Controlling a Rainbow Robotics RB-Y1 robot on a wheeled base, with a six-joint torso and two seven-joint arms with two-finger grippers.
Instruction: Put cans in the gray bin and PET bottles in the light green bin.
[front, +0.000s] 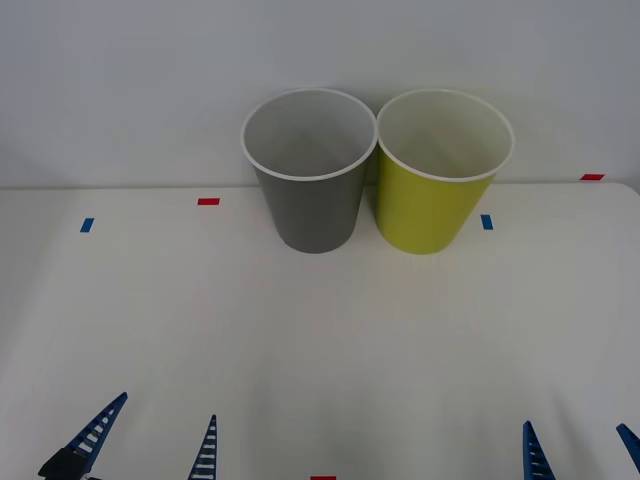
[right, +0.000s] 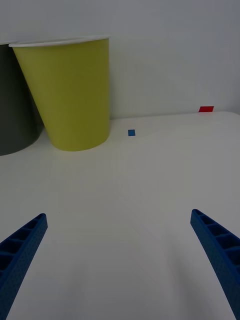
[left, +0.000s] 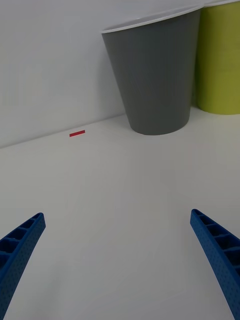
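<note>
The gray bin (front: 308, 185) stands upright at the back of the white table, its pale inside showing nothing. Right beside it, almost touching, is the light green bin (front: 437, 190), also upright. The cans and PET bottles are out of view. My left gripper (front: 155, 440) hovers open at the near left edge of the table, far in front of the gray bin (left: 155, 75). My right gripper (front: 580, 450) is open at the near right side, in front of the light green bin (right: 70, 92). Nothing sits between either pair of fingers.
Small red tape marks (front: 208, 201) and blue tape marks (front: 486, 221) dot the table (front: 320, 340). A plain wall rises just behind the bins. The table's right edge shows only at the far back corner.
</note>
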